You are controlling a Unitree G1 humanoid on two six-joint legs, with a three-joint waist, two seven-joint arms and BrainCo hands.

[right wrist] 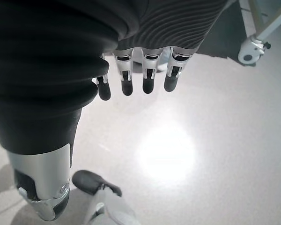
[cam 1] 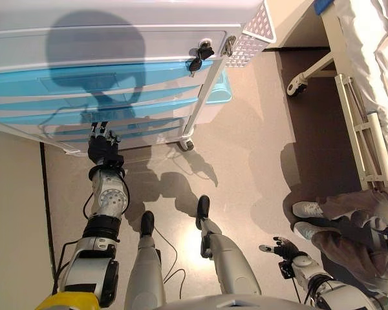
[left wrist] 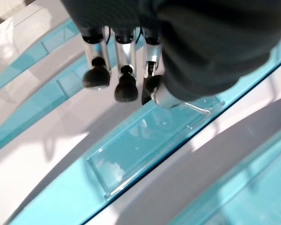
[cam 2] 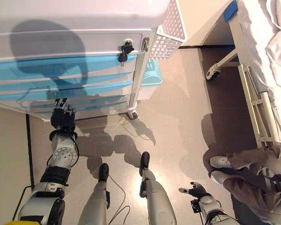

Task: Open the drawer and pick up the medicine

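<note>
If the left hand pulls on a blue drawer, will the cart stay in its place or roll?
The cart may roll: it stands on a caster on smooth floor. Whether the caster is locked cannot be seen. The left hand is at the blue drawers, whose glossy fronts may be slippery.

Beige floor [cam 1: 246,129] (hospital bed [cam 1: 368,77] alongside)

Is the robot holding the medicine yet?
No. The left hand only grips a shut blue drawer, and the right hand hangs empty.
</note>
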